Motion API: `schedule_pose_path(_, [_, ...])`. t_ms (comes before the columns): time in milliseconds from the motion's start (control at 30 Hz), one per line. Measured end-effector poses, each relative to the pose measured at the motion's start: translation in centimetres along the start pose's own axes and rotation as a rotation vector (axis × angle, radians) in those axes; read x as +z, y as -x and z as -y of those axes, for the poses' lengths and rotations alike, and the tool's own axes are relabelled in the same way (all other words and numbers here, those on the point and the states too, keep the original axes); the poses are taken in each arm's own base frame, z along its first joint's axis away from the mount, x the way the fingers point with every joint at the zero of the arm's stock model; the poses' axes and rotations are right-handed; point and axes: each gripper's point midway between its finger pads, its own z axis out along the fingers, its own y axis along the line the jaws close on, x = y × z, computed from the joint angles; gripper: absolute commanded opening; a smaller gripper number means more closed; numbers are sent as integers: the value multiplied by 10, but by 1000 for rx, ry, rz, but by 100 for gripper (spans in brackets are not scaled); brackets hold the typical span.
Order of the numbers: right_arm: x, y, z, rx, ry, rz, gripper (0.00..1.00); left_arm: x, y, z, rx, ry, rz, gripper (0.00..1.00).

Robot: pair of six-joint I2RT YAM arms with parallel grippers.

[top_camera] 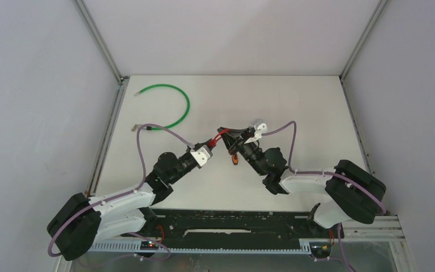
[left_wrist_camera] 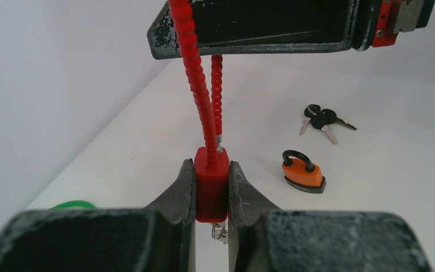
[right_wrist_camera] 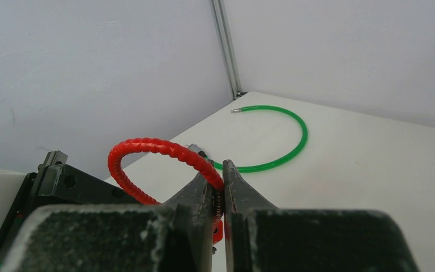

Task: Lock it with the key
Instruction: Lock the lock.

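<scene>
Midway over the table [top_camera: 294,96], the two arms meet with the red cable lock [left_wrist_camera: 211,195] held between them, off the surface. The left pincer [left_wrist_camera: 211,165] is clamped on the lock's blocky red body, one finger flat against each side. The ribbed red cable [right_wrist_camera: 147,146] rises from the top of the body in a loop. A small bit of metal shows just under the body, too hidden to identify.

The right pincer [right_wrist_camera: 218,170] is closed tight on the cable, nipping it near the top of the loop, and in the left wrist view it hangs directly over the left pincer.

On the table beyond the lock sits a small orange padlock [left_wrist_camera: 303,173] with a black shackle, and a bunch of black-headed keys [left_wrist_camera: 322,119] lies near it, farther back. A green cable [top_camera: 181,105] curves across the far left part of the table, well apart from both arms.
</scene>
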Motion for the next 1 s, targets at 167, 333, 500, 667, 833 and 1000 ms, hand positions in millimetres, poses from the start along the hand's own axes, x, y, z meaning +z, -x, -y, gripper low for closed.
schedule_pose_path(167, [4,-1,0,4,4,-13,0,-3,0,-1,1,11,6,0])
schedule_pose_path(333, [12,2,-5,4,17,-17,0,-4,3,-4,3,28,19,0])
schedule_pose_path(500, [16,2,-7,2,22,-27,0,-6,3,-7,3,43,21,0])
schedule_pose_path(667, [15,-4,-6,-1,23,-48,0,-10,1,-9,4,61,20,0])
schedule_pose_path(833, [15,-6,-6,-1,20,-55,0,-12,1,-9,4,68,23,0])
schedule_pose_path(1000, [16,-6,-6,-1,21,-56,0,-12,1,-10,4,69,25,0])
